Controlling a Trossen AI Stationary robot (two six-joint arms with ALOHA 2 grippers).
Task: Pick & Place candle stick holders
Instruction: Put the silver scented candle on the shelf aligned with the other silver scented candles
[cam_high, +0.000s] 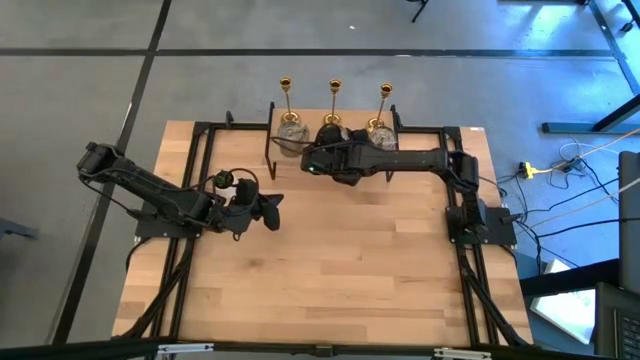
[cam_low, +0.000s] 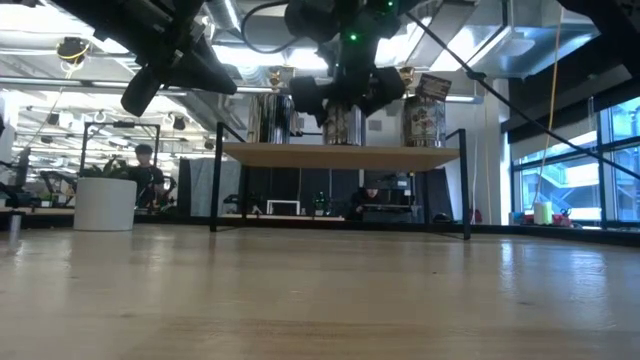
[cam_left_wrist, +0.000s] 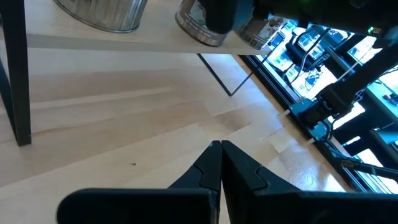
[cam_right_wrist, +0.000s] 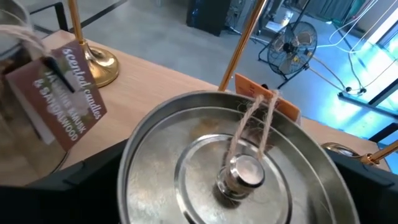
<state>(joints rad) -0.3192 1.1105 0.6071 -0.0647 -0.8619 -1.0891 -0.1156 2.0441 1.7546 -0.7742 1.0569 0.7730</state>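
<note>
Three gold candlestick holders (cam_high: 334, 97) stand in a row at the back of a raised wooden shelf (cam_low: 340, 153) at the table's far edge. Three squat silvery holders stand in front of them: the left one (cam_high: 291, 130), the middle one (cam_low: 342, 125) and the right one (cam_high: 378, 130). My right gripper (cam_low: 342, 92) is open, its fingers spread wide on either side of the middle holder's lidded top (cam_right_wrist: 239, 168); the holder stands on the shelf. My left gripper (cam_left_wrist: 219, 162) is shut and empty above the table's left middle (cam_high: 270, 207).
The shelf stands on thin black legs (cam_low: 215, 180) with open room beneath it. A white pot (cam_low: 105, 203) stands at the left in the low view. A paper label (cam_right_wrist: 62, 99) hangs on the neighbouring squat holder. Bare wood (cam_high: 330, 280) lies toward the near edge.
</note>
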